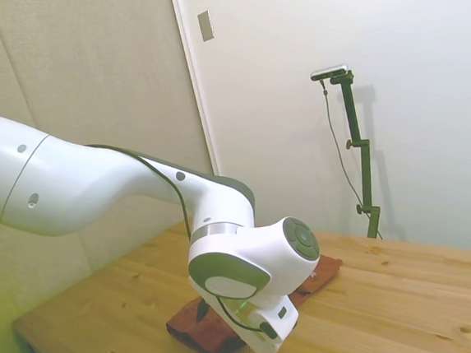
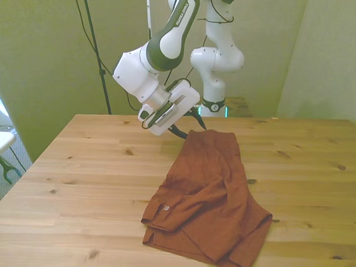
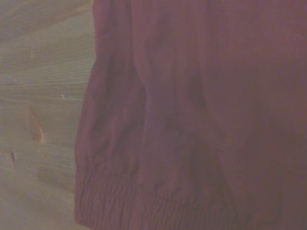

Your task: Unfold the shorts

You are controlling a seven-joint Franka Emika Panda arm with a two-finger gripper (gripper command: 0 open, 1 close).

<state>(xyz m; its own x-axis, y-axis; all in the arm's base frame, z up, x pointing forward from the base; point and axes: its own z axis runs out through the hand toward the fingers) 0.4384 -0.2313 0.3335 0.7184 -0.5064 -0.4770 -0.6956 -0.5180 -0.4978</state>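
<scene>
While the shorts (image 2: 208, 197) lie flat on the worktop (image 2: 81, 176), they remain doubled over, so the unfolding is judged not yet done. In the front view the rust-brown fabric runs from a narrow end near the hand (image 2: 187, 127) down to a wider end close to the worktop's near edge, and a long ridge down the middle marks where one layer lies over another. A small pale tag (image 2: 166, 208) shows on the lower part, toward the front view's left. The wrist view shows wrinkled cloth with a gathered, elasticated band (image 3: 158, 208) along one edge and bare wood beside it.

The hand hangs at the narrow far end of the garment, at or just above its edge; contact cannot be confirmed from any view. In the front view dark fingertips point toward the cloth, and they are spread apart, though the side view hides them behind the wrist housing. No fabric appears raised off the wood.

Assessment: early stage. Outstanding work is to grip an upper layer and draw it across until the shorts lie open in a single spread.
</scene>
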